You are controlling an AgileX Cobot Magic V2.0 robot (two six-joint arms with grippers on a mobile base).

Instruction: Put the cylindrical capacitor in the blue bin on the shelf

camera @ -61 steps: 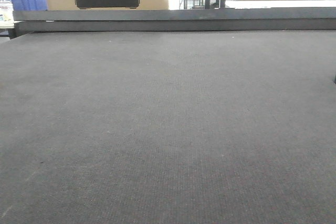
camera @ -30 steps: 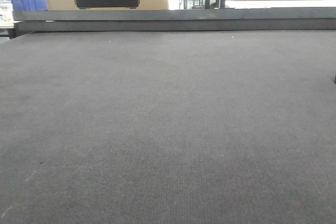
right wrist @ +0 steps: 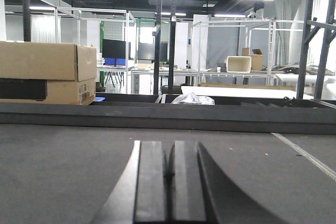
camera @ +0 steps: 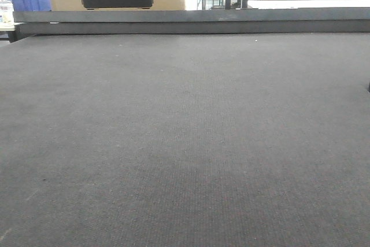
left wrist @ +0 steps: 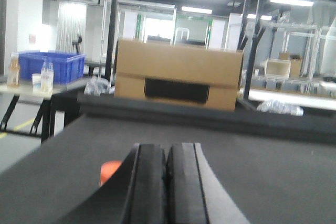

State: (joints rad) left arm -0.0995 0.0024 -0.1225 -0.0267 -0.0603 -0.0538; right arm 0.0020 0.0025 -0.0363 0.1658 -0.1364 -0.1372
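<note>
Orange-red blurred object [left wrist: 107, 171], maybe the cylindrical capacitor, lies on dark grey textured surface [left wrist: 273, 166] just left of left gripper [left wrist: 167, 153], fingers pressed together, empty. Right gripper [right wrist: 169, 150] likewise closed, empty. Judgement: part left jaws before sliding over it. Blue plastic bin [left wrist: 50, 65] stands far off on a table [left wrist: 26, 86]; contents hidden. Steel shelf not identified.
</note>
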